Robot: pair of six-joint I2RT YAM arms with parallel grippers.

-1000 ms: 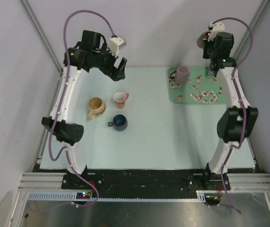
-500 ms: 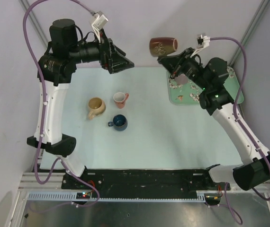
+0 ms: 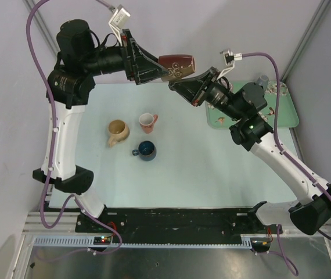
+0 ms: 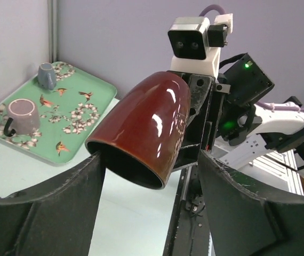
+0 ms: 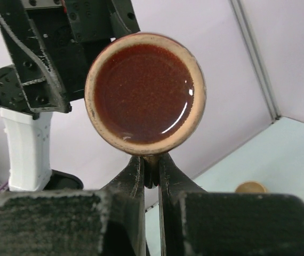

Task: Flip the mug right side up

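Glossy maroon mug (image 3: 177,63) sideways, aloft

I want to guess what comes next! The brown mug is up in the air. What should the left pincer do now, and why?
Probably close the left pincer on the mug. Its open fingers stand on either side of the mug, which the right pincer holds sideways in the air. A second grip would likely help turn it upright.

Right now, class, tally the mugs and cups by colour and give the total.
Maroon mug: 1
Tan mug: 1
Pink mug: 1
Blue mug: 1
Lilac mug: 1
Grey cup: 1
Total: 6
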